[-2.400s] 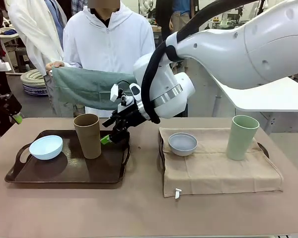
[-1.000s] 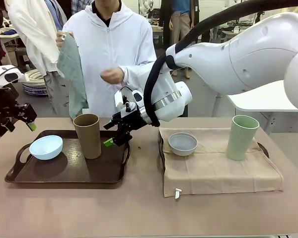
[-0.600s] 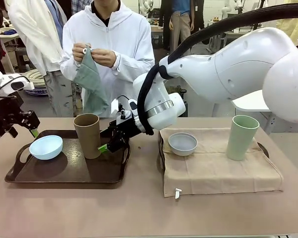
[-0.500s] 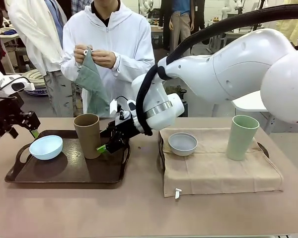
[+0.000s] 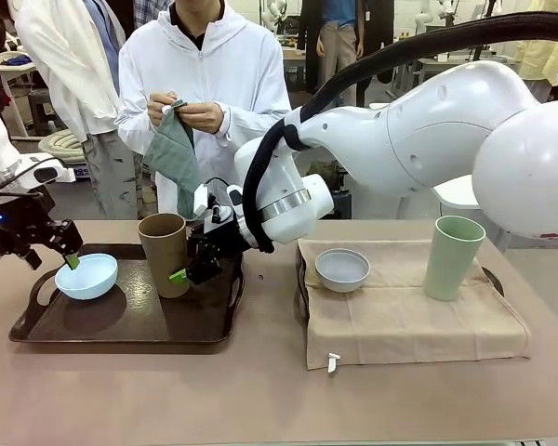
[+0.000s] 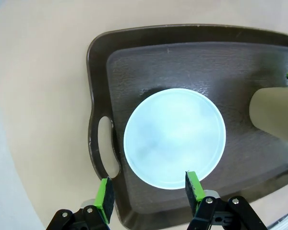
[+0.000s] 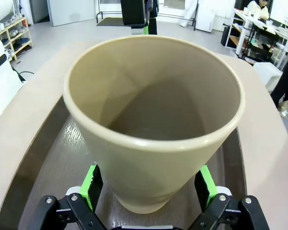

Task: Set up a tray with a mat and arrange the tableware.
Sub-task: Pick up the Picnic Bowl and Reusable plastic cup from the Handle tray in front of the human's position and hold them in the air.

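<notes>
Jaws of the right gripper (image 7: 148,187) stand wide apart on either side of the tall tan-brown handleless cup (image 5: 165,253), low near its base. The wrist view shows a gap at each green pad, so nothing is gripped yet. A couple of seconds ago this gripper hung to the right of the cup, clear of it. It has since slid left and now brackets the cup.

The left gripper (image 6: 148,189) was barely at the table's left edge then. It has now come down over the small round pale blue bowl (image 5: 86,276), fingers parted and holding nothing. One pad sits over the bowl's rim and the other is outside it, above the tray by the handle slot.

Cup and bowl both stand on the bare dark brown plastic tray (image 5: 130,325) at the left of the table. The cup is to the right of the bowl.

At the far side, the person's hands (image 5: 200,116) have gathered up the grey-green cloth mat (image 5: 177,153), which was held spread wide before. It now hangs bunched from the fingers.

To the right, the second tray already carries a beige cloth mat (image 5: 400,321). On it stand the greyish white bowl (image 5: 342,269) and, further right, the pale green cup (image 5: 454,257). None of these has moved.

My reading is that the right tray is done and both arms are about to lift the pieces off the left tray so the green mat can go under them.
</notes>
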`<state>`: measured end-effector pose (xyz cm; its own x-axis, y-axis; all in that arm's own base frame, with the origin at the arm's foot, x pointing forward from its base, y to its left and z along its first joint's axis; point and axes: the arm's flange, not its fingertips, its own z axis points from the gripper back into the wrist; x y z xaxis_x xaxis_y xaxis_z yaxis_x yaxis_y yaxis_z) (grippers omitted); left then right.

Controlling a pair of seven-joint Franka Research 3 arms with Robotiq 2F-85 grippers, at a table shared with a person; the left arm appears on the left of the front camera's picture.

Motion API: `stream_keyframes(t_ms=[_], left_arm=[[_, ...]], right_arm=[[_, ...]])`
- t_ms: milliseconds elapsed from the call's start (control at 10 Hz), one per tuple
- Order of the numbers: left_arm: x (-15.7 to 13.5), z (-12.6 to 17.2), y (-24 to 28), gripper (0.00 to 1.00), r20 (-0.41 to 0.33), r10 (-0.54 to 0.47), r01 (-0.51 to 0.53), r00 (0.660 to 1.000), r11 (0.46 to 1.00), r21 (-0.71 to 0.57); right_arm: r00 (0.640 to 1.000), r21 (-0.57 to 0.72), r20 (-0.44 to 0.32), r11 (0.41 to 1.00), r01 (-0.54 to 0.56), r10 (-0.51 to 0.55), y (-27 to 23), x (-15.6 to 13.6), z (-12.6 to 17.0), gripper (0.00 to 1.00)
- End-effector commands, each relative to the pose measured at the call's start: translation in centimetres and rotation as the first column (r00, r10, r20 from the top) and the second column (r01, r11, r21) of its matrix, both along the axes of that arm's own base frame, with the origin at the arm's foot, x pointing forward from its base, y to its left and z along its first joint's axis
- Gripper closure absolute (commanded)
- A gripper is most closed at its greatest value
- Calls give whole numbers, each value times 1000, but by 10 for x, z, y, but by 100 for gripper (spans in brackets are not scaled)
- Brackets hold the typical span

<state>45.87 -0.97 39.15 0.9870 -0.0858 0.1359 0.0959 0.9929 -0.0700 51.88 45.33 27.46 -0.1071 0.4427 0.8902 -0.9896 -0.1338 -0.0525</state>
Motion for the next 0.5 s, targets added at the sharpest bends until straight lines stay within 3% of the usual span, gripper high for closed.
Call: stream_keyframes(t_ms=[0,400], left_arm=[[5,-7,-3,21,5,1,-1,1000,999,34],[15,-19,-8,21,-14,14,-14,1000,1000,6]], right_arm=[[999,33,5,999,35,-35,9,1,-4,0],[999,54,-14,998,39,-38,19,6,-7,0]])
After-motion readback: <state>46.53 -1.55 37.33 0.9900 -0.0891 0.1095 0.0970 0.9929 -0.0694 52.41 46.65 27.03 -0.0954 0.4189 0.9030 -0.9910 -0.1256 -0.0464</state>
